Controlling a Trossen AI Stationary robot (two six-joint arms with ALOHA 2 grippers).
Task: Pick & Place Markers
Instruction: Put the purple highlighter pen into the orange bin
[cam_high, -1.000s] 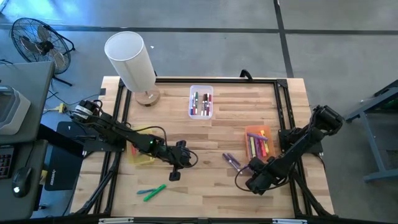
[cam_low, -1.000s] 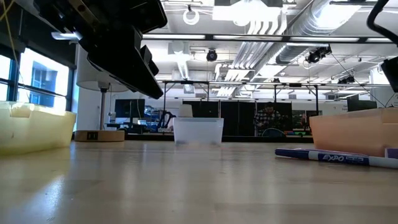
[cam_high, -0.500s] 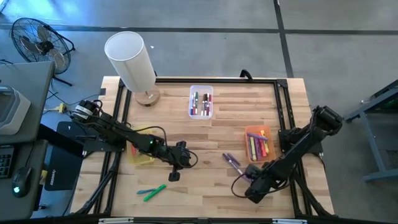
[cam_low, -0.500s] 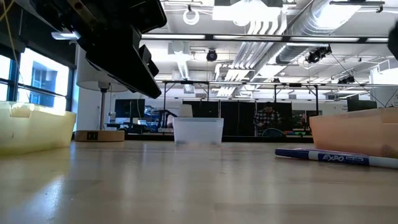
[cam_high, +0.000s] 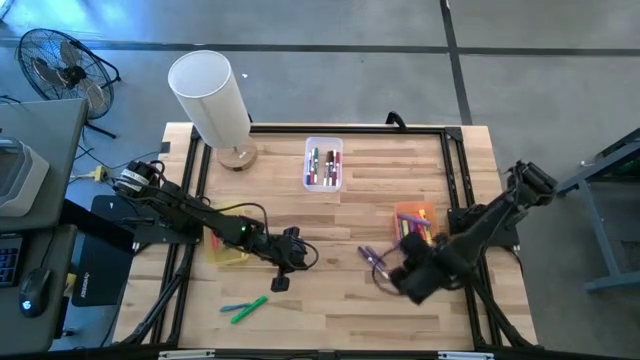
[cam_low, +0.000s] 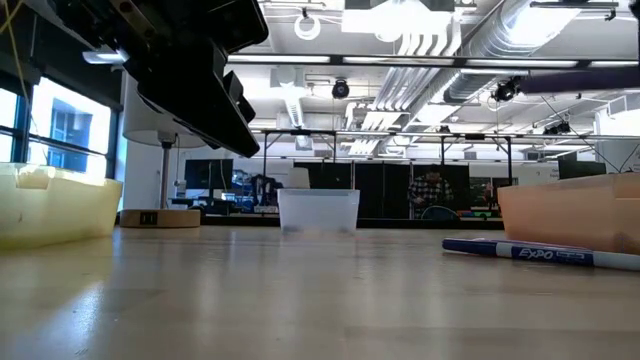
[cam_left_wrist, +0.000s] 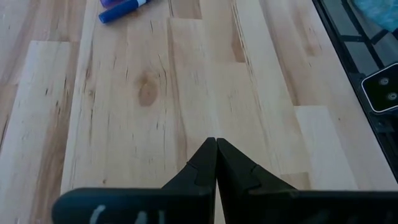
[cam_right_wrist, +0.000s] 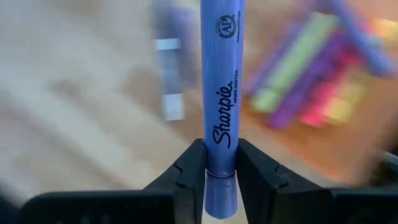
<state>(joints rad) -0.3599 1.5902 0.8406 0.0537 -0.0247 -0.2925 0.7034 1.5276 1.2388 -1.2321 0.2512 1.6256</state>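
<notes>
On the pale wooden bench (cam_high: 330, 210), going left to right, a tall white cylindrical lamp on a round wooden base (cam_high: 212, 102) stands at the far left corner. The left gripper (cam_left_wrist: 215, 163) hangs low over bare boards left of centre, its two dark fingers pressed together on nothing. Just behind it, toward the arm, sits one small yellow plastic bin (cam_high: 228, 247). Near it, toward the bench's front edge, two loose markers lie side by side: one green marker (cam_high: 248, 310) and one thin blue marker (cam_high: 234, 306). Well apart from it, at the middle rear of the bench, one clear plastic bin (cam_high: 323, 163) holds several red, green and dark markers; the count cannot be told.

The right gripper (cam_right_wrist: 221, 168) is raised over the right half of the bench and pinches one purple Sharpie highlighter (cam_right_wrist: 221, 93) between its fingers (cam_right_wrist: 190, 167), the pen pointing straight ahead of it. Beside it lies a loose purple marker (cam_high: 372, 260), and one orange plastic bin (cam_high: 414, 228) sits close by with a cluster of yellow, purple, pink and orange markers inside; their number cannot be told. In the low view one blue Expo marker (cam_low: 540, 254) lies flat beside that bin.
</notes>
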